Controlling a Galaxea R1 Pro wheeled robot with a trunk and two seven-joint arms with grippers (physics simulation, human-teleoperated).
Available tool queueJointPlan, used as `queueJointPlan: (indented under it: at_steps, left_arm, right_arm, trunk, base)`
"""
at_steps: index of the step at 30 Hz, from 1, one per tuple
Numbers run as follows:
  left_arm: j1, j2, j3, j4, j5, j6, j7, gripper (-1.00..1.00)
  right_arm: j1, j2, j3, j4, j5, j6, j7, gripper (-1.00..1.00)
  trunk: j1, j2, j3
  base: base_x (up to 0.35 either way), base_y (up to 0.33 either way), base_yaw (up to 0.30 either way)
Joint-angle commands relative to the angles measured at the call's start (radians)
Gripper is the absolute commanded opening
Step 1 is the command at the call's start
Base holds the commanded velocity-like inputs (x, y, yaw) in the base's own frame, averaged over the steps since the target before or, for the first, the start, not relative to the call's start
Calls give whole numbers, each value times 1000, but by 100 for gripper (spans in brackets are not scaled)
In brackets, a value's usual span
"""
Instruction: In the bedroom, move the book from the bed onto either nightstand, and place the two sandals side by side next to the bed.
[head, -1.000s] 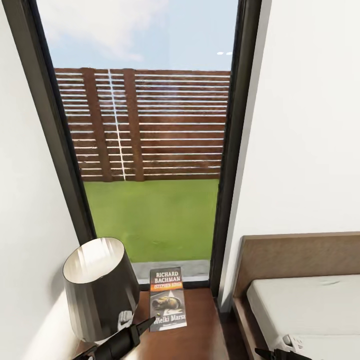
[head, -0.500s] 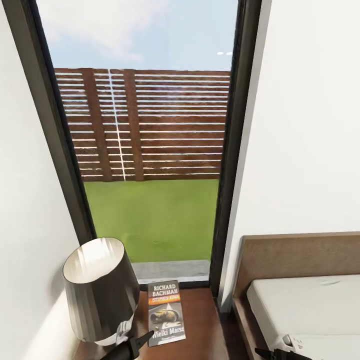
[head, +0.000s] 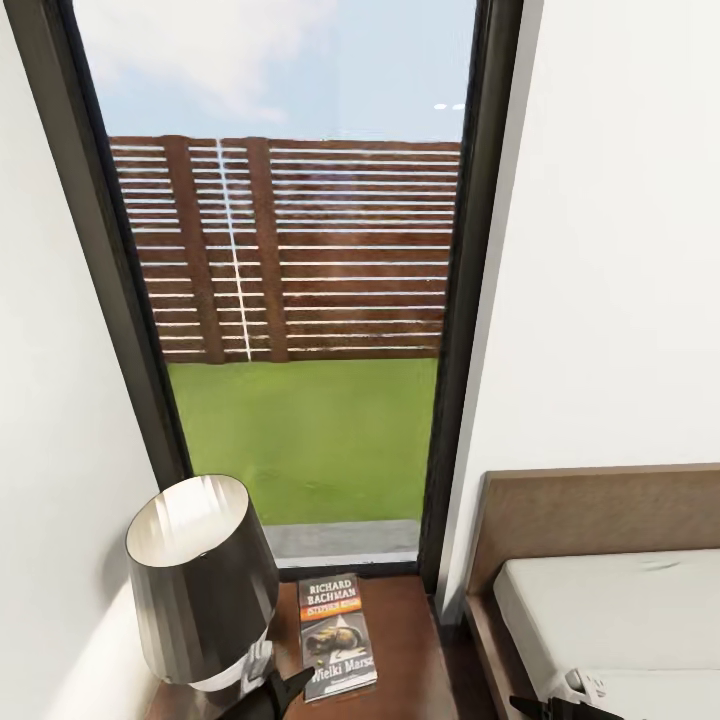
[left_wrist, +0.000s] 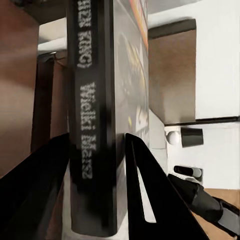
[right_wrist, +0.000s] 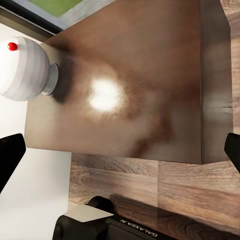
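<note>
Head view, left claw (head: 290, 690) cropped, gripping book (head: 337, 635)

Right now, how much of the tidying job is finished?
Partly done: the dark paperback book is off the grey-mattressed bed and over the dark brown wooden nightstand. In hand: the left gripper is shut on it. Left: release it, then set the two blue sandals side by side by the bed.

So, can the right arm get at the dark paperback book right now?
Probably not cleanly: the left gripper is shut on the book, and the right gripper sits low by the grey-mattressed bed.
</note>
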Motion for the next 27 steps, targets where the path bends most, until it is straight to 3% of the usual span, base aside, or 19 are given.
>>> queueJointPlan:
  at_steps: [1,4,6,8,19,27]
  left_arm:
    - [-1,0,0,-1,35,12,5,-100]
    - [-1,0,0,-12,125,45,31,-100]
    - [-2,0,0,-19,163,74,70,-100]
    - [-2,0,0,-21,175,82,94,-100]
    - [-3,-3,0,-24,183,89,111,-100]
    - [-3,-2,0,-24,183,90,111,-100]
  right_arm:
    - [0,0,6,-1,-10,9,3,100]
    - [0,0,6,-1,-10,9,2,100]
    - [0,0,6,-1,-10,9,2,100]
    - [0,0,6,-1,-10,9,2,100]
    - [-1,0,6,-1,-10,9,1,100]
    - [-1,0,6,-1,-10,12,9,100]
  trunk:
    - [0,-1,-1]
    - [0,-1,-1]
    - [0,-1,-1]
    - [0,-1,-1]
    - [0,-1,-1]
    - [31,-57,-26]
  base:
    - [0,0,0]
    - [0,0,0]
    - [0,0,0]
    - [0,0,0]
    - [0,0,0]
    - [0,0,0]
